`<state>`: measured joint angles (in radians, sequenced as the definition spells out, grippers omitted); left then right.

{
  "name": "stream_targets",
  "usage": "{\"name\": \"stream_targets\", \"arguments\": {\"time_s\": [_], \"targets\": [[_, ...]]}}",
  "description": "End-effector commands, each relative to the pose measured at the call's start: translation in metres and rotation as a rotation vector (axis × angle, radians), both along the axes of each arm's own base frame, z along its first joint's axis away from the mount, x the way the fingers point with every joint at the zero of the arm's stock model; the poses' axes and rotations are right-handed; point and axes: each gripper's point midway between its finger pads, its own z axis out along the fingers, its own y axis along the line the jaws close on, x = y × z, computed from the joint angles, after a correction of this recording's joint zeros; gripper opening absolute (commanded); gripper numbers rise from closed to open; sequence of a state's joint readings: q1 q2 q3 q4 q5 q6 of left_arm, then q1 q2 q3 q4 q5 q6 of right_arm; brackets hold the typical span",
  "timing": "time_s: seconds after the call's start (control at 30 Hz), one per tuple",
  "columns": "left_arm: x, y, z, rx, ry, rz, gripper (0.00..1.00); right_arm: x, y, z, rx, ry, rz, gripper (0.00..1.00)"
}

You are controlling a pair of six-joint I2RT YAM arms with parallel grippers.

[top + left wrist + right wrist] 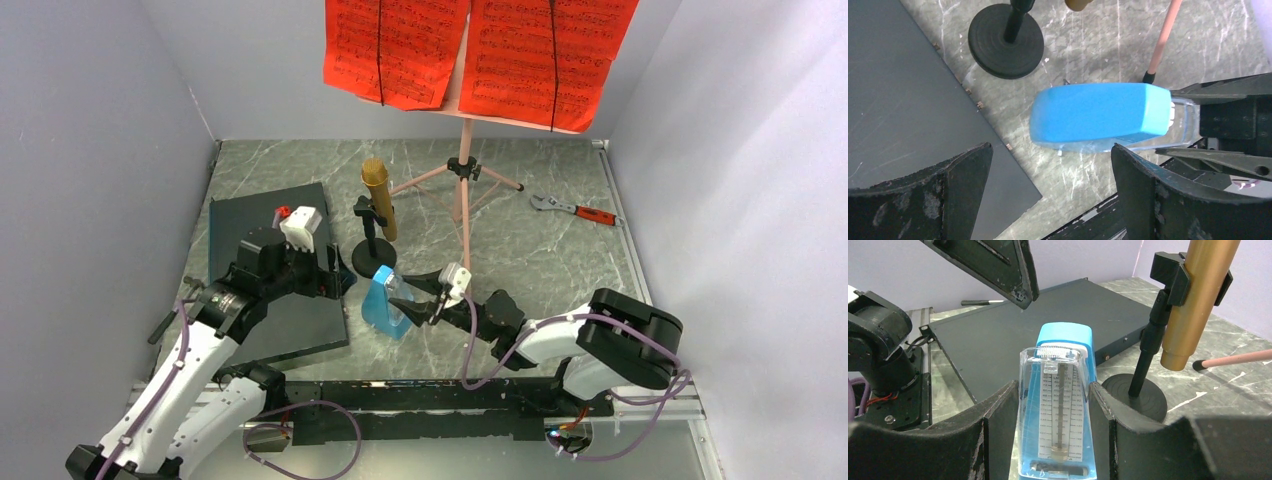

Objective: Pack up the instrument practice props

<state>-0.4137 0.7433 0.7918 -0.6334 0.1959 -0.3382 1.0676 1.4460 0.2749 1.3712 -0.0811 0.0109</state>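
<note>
Fingers (998, 430) of our right gripper (1054, 387) press either side of the blue metronome (1060, 430), partly closed and gripping it upright near the front of the table (560, 250), just beside the dark slab (250, 215) and in front of the gold microphone (376, 195) on its round black base. Our left gripper (1050, 150) hangs above it, jaws spread wide, holding nothing. Behind, we see the pink music stand (463, 190) bearing red pages (400, 50).

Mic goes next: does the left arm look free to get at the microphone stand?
Likely yes: the left end effector is open and empty, and the microphone stand stands just ahead, nothing between.
</note>
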Motion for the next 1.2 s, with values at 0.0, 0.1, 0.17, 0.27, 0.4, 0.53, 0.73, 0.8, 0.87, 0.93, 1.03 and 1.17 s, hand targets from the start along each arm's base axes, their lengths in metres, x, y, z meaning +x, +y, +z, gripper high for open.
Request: {"name": "stream_targets", "arguments": {"time_s": [0.0,0.1,0.17,0.27,0.4,0.53,0.73,0.8,0.87,0.93,1.03,1.17], "targets": [[0.009,-0.014,0.043,-0.107,-0.094,-0.016,0.94,-0.007,0.002,-0.056,-0.175,0.107,0.034,0.00],[0.010,-0.019,0.048,-0.129,-0.089,-0.026,0.94,-0.006,0.002,-0.061,-0.203,0.115,0.033,0.00],[0.012,-0.023,0.051,-0.142,-0.090,-0.033,0.94,-0.006,0.001,-0.064,-0.212,0.120,0.029,0.00],[0.014,-0.029,0.056,-0.161,-0.098,-0.044,0.94,-0.005,0.000,-0.070,-0.234,0.132,0.023,0.00],[0.016,-0.038,0.060,-0.175,-0.099,-0.060,0.94,-0.004,-0.002,-0.078,-0.264,0.157,0.013,0.00],[0.017,-0.050,0.059,-0.174,-0.095,-0.087,0.94,-0.001,-0.006,-0.085,-0.284,0.191,-0.020,0.00],[0.016,-0.064,0.057,-0.156,-0.099,-0.122,0.94,0.002,-0.009,-0.091,-0.308,0.214,-0.046,0.00],[0.015,-0.068,0.055,-0.143,-0.098,-0.137,0.94,0.001,-0.007,-0.092,-0.328,0.211,-0.029,0.00],[0.015,-0.072,0.053,-0.128,-0.095,-0.146,0.94,-0.001,-0.004,-0.097,-0.355,0.219,-0.013,0.00],[0.014,-0.075,0.050,-0.114,-0.095,-0.155,0.94,-0.002,-0.002,-0.102,-0.377,0.229,0.001,0.00],[0.011,-0.080,0.046,-0.091,-0.093,-0.168,0.94,-0.003,-0.002,-0.113,-0.404,0.268,0.002,0.00],[0.008,-0.081,0.036,-0.041,-0.080,-0.172,0.94,-0.007,-0.004,-0.124,-0.425,0.310,0.013,0.00]]}}
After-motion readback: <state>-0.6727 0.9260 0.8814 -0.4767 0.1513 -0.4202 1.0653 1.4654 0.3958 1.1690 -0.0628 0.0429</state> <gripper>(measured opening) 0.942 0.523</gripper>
